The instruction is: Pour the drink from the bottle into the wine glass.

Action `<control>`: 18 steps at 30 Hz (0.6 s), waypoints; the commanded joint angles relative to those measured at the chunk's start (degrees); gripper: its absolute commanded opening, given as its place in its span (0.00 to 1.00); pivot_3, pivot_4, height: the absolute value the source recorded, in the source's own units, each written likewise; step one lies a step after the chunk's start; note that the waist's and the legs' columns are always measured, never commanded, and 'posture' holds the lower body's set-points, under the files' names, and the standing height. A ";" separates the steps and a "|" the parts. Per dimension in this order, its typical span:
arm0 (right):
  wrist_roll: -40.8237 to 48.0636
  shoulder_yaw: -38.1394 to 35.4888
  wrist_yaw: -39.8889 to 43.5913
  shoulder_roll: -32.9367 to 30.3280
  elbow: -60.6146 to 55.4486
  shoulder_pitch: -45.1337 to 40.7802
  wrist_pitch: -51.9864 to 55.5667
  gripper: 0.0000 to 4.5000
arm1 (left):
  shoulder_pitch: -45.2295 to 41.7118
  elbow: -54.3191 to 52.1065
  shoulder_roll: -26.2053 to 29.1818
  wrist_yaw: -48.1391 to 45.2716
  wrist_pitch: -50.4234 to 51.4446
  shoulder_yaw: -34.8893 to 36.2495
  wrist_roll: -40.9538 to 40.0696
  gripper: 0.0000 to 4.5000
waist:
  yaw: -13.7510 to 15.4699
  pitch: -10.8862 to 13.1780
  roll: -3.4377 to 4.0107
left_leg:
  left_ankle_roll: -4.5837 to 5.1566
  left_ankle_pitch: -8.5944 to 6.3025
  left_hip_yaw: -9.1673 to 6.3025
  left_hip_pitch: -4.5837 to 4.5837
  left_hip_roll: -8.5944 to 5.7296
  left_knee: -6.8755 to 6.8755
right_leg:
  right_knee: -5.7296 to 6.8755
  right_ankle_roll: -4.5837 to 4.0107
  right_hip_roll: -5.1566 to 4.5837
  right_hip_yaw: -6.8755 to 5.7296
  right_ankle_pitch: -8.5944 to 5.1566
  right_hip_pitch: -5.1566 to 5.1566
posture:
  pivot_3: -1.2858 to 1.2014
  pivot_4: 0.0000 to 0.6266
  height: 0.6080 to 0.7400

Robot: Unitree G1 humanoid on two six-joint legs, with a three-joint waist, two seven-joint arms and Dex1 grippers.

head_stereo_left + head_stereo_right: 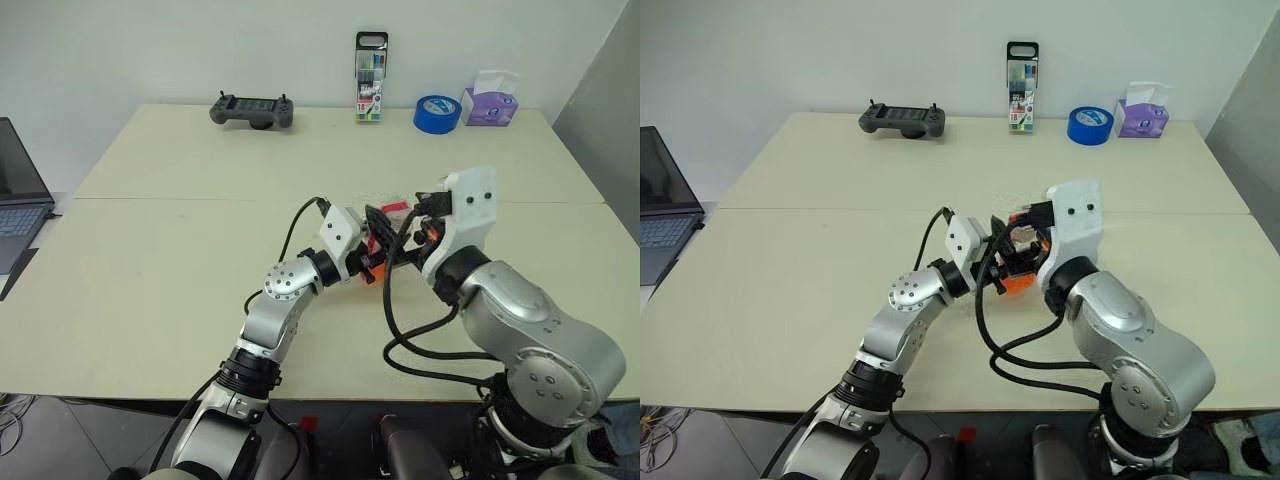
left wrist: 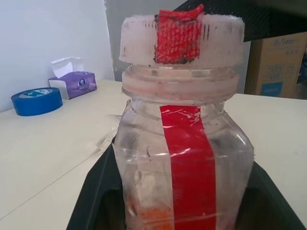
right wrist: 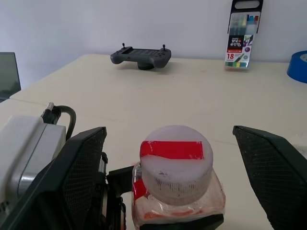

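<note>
A pale beige surface [image 1: 180, 250] with a seam across it stands against a plain white wall [image 1: 200, 45].

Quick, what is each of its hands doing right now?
Left gripper: shut on the bottle, holding it upright.
Right gripper: open, its fingers either side of the bottle's cap, not gripping it.

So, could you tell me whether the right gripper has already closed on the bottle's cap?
No, the right gripper stands open, its fingers clear of the cap.
</note>
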 commanded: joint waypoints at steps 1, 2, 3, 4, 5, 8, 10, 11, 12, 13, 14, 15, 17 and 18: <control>-2.36 1.89 -1.39 0.21 -1.72 -1.22 -0.88 1.00 | -0.07 -2.85 -0.16 0.57 -1.33 0.94 0.00 0.38 | 0.00 0.00 0.00 | 0.00 0.00 0.02 0.00 -0.01 0.00 | 0.00 0.00 0.00 0.01 0.00 0.00 | 0.52 0.24 1.00; -2.88 2.47 -1.64 0.21 -1.46 -1.12 -0.64 0.96 | 0.06 -3.01 -0.14 0.63 -1.29 0.89 0.01 0.38 | 0.00 0.00 0.00 | 0.00 0.00 0.03 0.00 -0.01 0.00 | -0.01 0.00 -0.01 0.01 0.00 0.00 | 0.52 0.24 1.00; -3.29 3.01 -1.72 0.07 -1.29 -1.07 -0.51 0.92 | 0.18 -3.18 -0.12 0.69 -1.25 0.86 -0.01 0.38 | 0.00 0.00 0.00 | 0.00 0.00 0.03 0.00 -0.01 0.00 | -0.01 0.00 -0.01 0.02 0.00 0.00 | 0.52 0.24 1.00; -3.76 3.50 -1.68 -0.05 -1.16 -1.05 -0.54 0.87 | 0.29 -3.34 -0.11 0.74 -1.22 0.83 -0.02 0.38 | 0.00 0.00 0.00 | 0.00 0.00 0.03 0.00 -0.01 0.00 | -0.01 0.00 -0.02 0.02 0.00 0.00 | 0.52 0.24 1.00; -4.06 3.84 -1.51 0.03 -1.09 -0.99 -0.69 0.79 | 0.38 -3.48 -0.10 0.79 -1.18 0.79 -0.03 0.38 | 0.00 0.00 0.00 | 0.00 0.00 0.03 0.00 -0.01 0.00 | -0.01 0.00 -0.02 0.02 0.00 0.00 | 0.52 0.24 1.00; -5.09 4.94 -0.96 -0.29 -0.33 -0.47 -0.87 0.54 | 0.41 -3.62 -0.17 1.00 -1.14 0.68 -0.09 0.38 | 0.00 0.00 0.00 | 0.00 0.00 0.00 0.00 -0.01 0.00 | -0.01 0.00 -0.02 0.00 0.00 -0.01 | 0.52 0.24 1.00; -5.85 5.12 -0.61 -0.45 -0.31 -0.41 -0.93 0.39 | 0.31 -3.59 -0.21 1.09 -1.12 0.67 -0.09 0.38 | 0.00 0.00 0.00 | 0.00 0.00 0.01 0.00 -0.01 0.00 | -0.01 0.00 -0.01 0.00 0.00 -0.01 | 0.52 0.24 1.00; -6.10 5.13 -0.39 -0.58 -0.36 -0.54 -0.89 0.38 | 0.24 -3.53 -0.19 1.09 -1.14 0.72 -0.12 0.38 | 0.00 0.00 0.00 | 0.00 0.00 0.02 0.00 -0.01 0.00 | -0.01 0.00 -0.01 0.00 0.00 -0.01 | 0.52 0.24 1.00; -6.26 5.17 -0.25 -0.64 -0.42 -0.65 -0.85 0.38 | 0.22 -3.54 -0.16 1.06 -1.14 0.77 -0.16 0.38 | 0.00 0.00 0.00 | 0.00 0.00 0.02 0.00 -0.01 0.00 | -0.01 0.00 -0.01 0.00 0.00 -0.01 | 0.52 0.24 1.00; -6.36 5.16 -0.01 -0.88 -0.47 -0.87 -0.66 0.38 | 0.20 -3.53 -0.11 1.05 -1.13 0.83 -0.19 0.38 | 0.00 0.00 0.00 | 0.00 0.00 0.01 0.00 -0.01 0.00 | -0.01 0.00 -0.01 0.00 0.00 -0.01 | 0.52 0.24 1.00; -6.34 4.93 0.55 -1.60 -0.52 -1.23 -0.38 0.38 | 0.18 -3.47 -0.07 1.06 -1.16 0.87 -0.17 0.38 | 0.00 0.00 0.00 | 0.00 0.00 0.02 0.00 -0.01 0.00 | -0.02 0.00 -0.01 0.01 0.00 -0.01 | 0.52 0.24 1.00; -6.33 4.70 1.17 -2.40 -0.54 -1.58 -0.23 0.38 | 0.17 -3.43 -0.04 1.07 -1.18 0.88 -0.14 0.38 | 0.00 0.00 0.00 | 0.00 0.00 0.02 0.00 -0.01 0.00 | -0.02 0.00 -0.01 0.01 0.00 -0.01 | 0.52 0.24 1.00; -6.32 4.09 2.58 -3.86 -0.52 -2.44 -0.43 0.38 | 0.16 -3.41 -0.01 1.11 -1.17 0.87 -0.08 0.38 | 0.00 0.00 0.00 | 0.00 0.00 0.02 -0.01 -0.02 0.00 | -0.03 0.00 -0.02 0.00 0.00 -0.01 | 0.52 0.24 1.00; -6.32 3.82 3.11 -4.18 -0.51 -2.76 -0.60 0.38 | 0.17 -3.42 0.00 1.12 -1.16 0.86 -0.07 0.38 | 0.00 0.00 0.00 | 0.00 0.00 0.02 -0.01 -0.02 0.00 | -0.03 0.00 -0.02 0.00 0.00 -0.01 | 0.52 0.24 1.00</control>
